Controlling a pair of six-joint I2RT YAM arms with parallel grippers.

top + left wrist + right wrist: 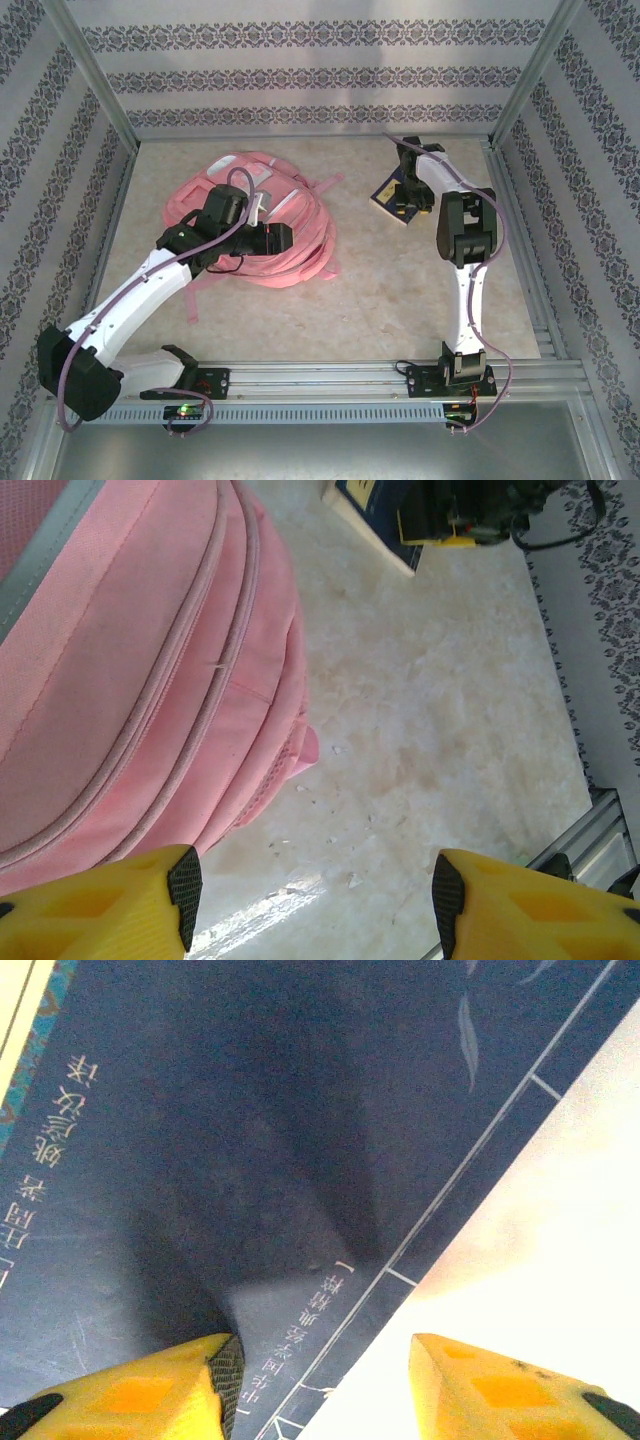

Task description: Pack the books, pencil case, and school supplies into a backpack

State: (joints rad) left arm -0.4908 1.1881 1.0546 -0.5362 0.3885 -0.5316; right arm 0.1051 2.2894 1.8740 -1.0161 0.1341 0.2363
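One large pink fabric backpack (310, 240) lies far left of centre on the pale marbled table (400, 300), partly covered from above by the left arm. The left gripper (310, 885) hangs above the backpack, yellow fingers spread, nothing between them. To the right, the right gripper (325, 1375) hovers, fingers apart, over the edge of a thin navy softcover book (250, 1140) with white lettering. Whether it touches the book is unclear, and the cover is cropped.
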